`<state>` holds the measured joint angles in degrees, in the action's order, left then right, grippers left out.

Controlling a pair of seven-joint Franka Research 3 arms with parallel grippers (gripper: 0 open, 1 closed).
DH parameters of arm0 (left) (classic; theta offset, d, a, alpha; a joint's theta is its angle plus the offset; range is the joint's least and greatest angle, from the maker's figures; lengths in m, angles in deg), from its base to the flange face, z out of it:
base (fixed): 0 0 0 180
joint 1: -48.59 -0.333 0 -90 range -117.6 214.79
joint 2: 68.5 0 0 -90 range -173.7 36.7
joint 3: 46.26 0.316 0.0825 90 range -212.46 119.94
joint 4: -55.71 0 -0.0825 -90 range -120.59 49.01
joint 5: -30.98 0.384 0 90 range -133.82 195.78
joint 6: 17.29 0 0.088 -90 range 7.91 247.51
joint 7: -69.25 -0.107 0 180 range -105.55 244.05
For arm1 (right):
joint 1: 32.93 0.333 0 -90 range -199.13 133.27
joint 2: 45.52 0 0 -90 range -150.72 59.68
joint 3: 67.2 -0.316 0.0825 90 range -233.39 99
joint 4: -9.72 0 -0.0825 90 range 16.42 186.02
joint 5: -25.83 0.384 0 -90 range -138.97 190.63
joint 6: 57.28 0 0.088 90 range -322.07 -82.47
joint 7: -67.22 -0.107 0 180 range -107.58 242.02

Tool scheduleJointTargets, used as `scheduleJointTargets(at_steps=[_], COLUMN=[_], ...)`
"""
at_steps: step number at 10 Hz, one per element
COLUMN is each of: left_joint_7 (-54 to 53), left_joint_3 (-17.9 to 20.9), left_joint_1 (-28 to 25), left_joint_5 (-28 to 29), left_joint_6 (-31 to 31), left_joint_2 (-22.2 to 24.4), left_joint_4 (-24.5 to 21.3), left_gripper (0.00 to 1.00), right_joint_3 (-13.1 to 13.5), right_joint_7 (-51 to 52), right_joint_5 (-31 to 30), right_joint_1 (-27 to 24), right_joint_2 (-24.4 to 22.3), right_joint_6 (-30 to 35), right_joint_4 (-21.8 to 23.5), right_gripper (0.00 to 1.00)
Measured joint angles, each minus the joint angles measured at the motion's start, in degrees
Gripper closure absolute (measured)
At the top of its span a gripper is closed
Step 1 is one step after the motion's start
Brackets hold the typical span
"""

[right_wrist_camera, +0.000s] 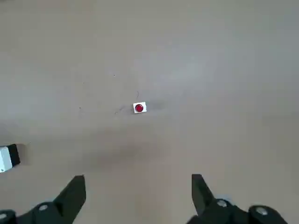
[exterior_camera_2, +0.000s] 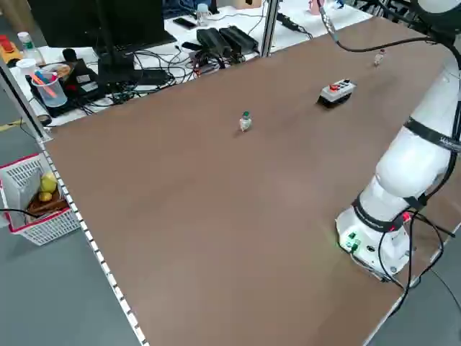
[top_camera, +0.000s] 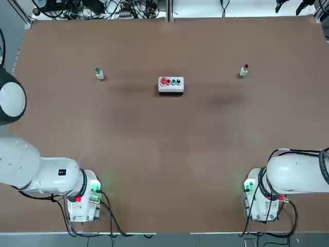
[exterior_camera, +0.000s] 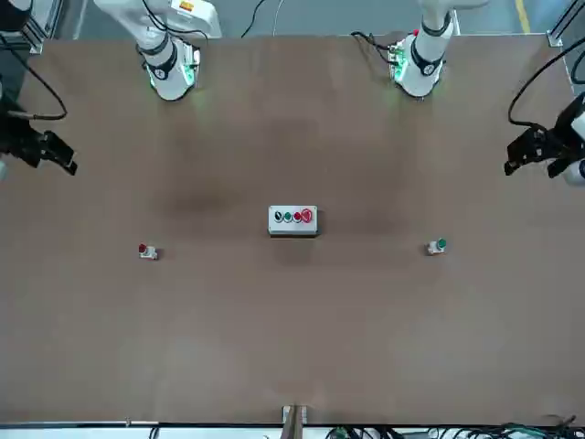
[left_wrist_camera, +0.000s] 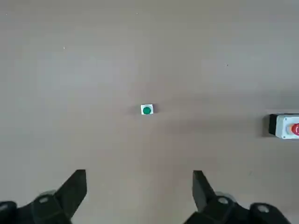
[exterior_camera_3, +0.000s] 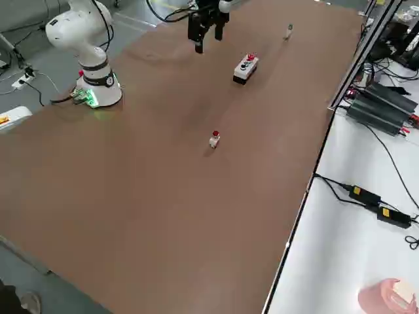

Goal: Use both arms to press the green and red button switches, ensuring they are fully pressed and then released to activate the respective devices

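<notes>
- Nearest to us in the left wrist view are the two dark fingers [left_wrist_camera: 70,193] of the left gripper [left_wrist_camera: 139,189], spread wide and holding nothing, high above the bare brown table [left_wrist_camera: 93,56].
- The right gripper [right_wrist_camera: 138,192] stands the same: fingers far apart, released, touching nothing.
- In the front view we see the left gripper [exterior_camera: 539,151] on the picture's right side and the right gripper [exterior_camera: 41,146] on its left side, both raised.
- Beyond the left fingers the green button switch [left_wrist_camera: 146,109] stands upright on the table, cap up, well apart from the gripper; from overhead it sits in the far left part [top_camera: 98,73].
- The red button switch [right_wrist_camera: 139,108] stands upright too, cap up, in the far right part [top_camera: 244,70].
- Between them, roughly in line, lies the white button box [top_camera: 170,84], its long side running left to right, with a row of red and green buttons on top.
- In the left side view, a red-rimmed basket [exterior_camera_2: 32,209] off the table holds yellowish fruit, and a clear cup [exterior_camera_2: 50,88] holds pens.
</notes>
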<state>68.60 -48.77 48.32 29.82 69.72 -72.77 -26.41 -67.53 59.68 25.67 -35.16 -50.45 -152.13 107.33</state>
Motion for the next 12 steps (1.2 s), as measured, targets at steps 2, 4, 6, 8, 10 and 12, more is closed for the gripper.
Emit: scheduleJointTargets(at_steps=[2,4,6,8,10,12], left_joint_7=[0.0,0.0,0.0,0.0,0.1,0.2], left_joint_3=[0.0,0.0,0.0,0.1,0.1,0.1], left_joint_1=[0.1,0.0,0.0,-0.1,-0.1,-0.1], left_joint_5=[0.0,0.0,0.0,0.0,0.0,0.0], left_joint_6=[0.0,-0.1,-0.3,-0.2,2.7,7.1], left_joint_2=[0.0,-0.1,-1.1,-3.5,-5.6,-5.9], left_joint_4=[0.0,-0.1,-0.4,-0.6,-2.0,-6.0], left_gripper=[0.0,0.0,0.0,0.05,0.19,0.44], right_joint_3=[0.0,-0.1,-0.2,-0.2,-0.3,-0.4], right_joint_7=[-0.2,-0.2,-0.3,-0.3,-0.4,-0.4], right_joint_5=[0.0,0.0,0.0,0.0,0.0,0.1], right_joint_1=[0.0,0.0,0.0,0.0,0.0,0.0], right_joint_2=[-0.1,-0.1,-0.1,0.0,0.0,0.1], right_joint_6=[0.1,0.3,0.8,0.9,0.8,0.6], right_joint_4=[0.0,0.0,0.1,0.2,0.1,0.2], right_gripper=[0.0,0.0,0.0,0.03,0.09,0.3])
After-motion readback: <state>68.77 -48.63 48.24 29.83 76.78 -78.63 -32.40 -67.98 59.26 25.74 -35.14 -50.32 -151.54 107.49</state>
